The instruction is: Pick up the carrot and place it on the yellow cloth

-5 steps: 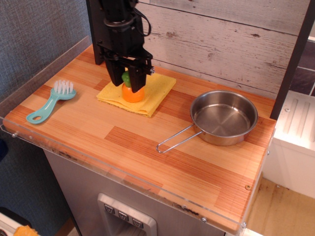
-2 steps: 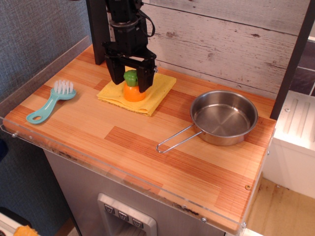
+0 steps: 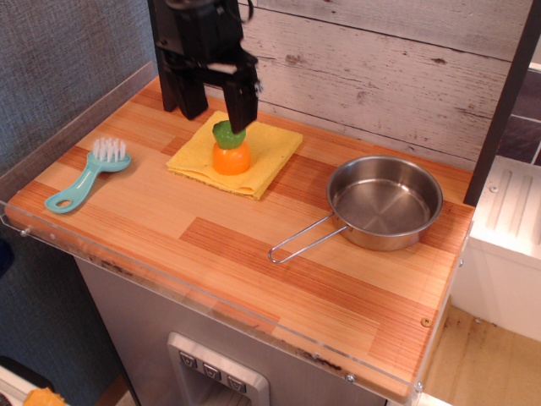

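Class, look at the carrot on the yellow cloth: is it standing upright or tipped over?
Upright. The carrot stands on the yellow cloth, green top above its orange body; the pincer is open above it, not gripping.

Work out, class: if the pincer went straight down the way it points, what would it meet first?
Probably the carrot, on the yellow cloth just below the open pincer; depth is unclear.

Glossy carrot (image 3: 230, 155), shiny steel pan (image 3: 385, 203)

The carrot (image 3: 230, 150) rests (upright) on the yellow cloth (image 3: 269, 152).
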Controlling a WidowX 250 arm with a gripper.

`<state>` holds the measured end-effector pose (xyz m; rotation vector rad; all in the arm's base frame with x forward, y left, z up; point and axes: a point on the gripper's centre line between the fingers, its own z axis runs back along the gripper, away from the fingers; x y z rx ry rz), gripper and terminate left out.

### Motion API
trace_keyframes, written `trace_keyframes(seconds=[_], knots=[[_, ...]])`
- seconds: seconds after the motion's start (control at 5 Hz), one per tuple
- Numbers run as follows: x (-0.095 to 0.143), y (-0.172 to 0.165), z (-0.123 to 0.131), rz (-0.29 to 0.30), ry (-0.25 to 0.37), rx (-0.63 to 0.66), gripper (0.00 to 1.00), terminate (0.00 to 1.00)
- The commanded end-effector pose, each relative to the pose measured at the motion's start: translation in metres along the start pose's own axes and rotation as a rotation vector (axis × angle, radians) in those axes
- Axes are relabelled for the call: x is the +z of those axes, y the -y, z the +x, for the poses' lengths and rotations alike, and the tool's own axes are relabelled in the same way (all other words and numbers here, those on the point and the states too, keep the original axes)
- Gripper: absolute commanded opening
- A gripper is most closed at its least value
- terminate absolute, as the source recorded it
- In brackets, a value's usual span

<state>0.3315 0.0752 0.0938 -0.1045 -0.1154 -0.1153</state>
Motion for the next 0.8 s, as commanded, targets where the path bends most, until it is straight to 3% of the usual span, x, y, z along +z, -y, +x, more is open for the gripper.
trace_keyframes(seconds=[0.0,0.2,0.4,0.6], knots=[[0.0232,0.0219,-0.0397,-0.015,0.017,-0.046,1.0,0.0],[0.0238,0.0238,-0.0493,-0.035,-0.08,-0.125,1.0,0.0],[0.0238,0.0238,-0.0493,-0.035,-0.08,-0.125,1.0,0.0],[0.0238,0.0238,-0.0493,-0.035,-0.08,-0.125,1.0,1.0]])
